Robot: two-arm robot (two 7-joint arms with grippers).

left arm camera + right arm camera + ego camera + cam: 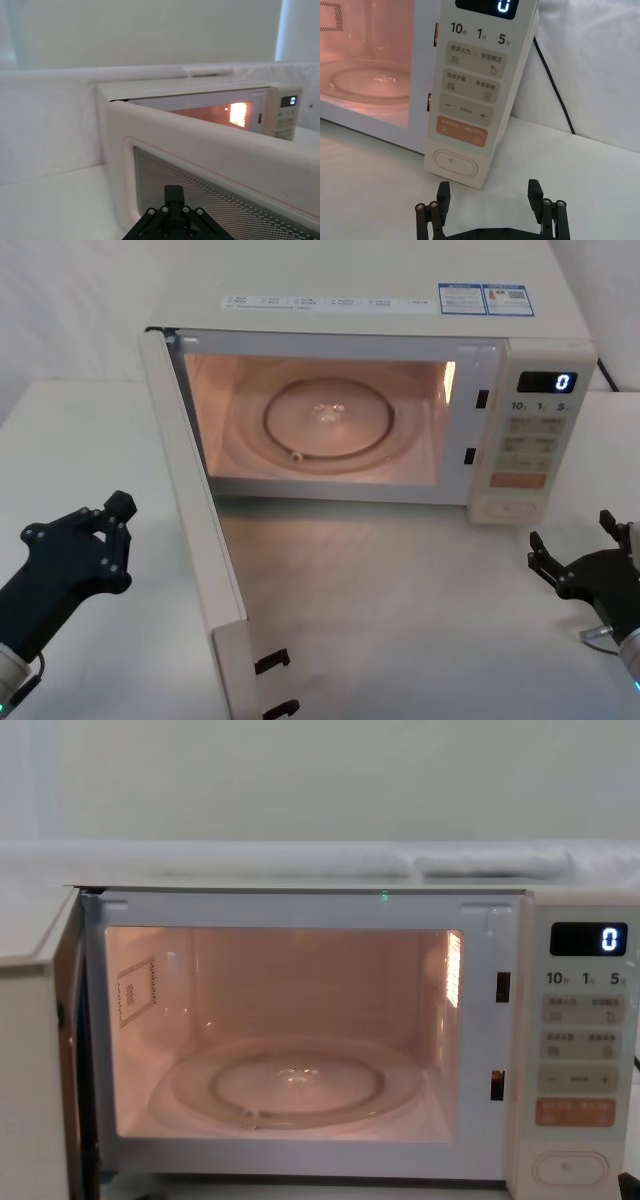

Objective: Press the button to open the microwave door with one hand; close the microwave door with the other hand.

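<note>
The cream-white microwave (400, 302) stands at the back of the table with its cavity lit. The microwave door (196, 510) is swung wide open toward me on the left; its outer face and mesh window show in the left wrist view (210, 165). My left gripper (116, 512) is shut and hovers just outside the door's outer face, a small gap away. The wide oval button (455, 164) sits at the bottom of the control strip (512, 508). My right gripper (489, 196) is open, low over the table in front of the button and clear of it (570, 532).
A glass turntable (328, 418) lies in the lit cavity. The display (546, 382) reads 0. A black power cable (555, 85) runs down behind the microwave's right side. White table surface (400, 600) stretches in front of the oven between door and right gripper.
</note>
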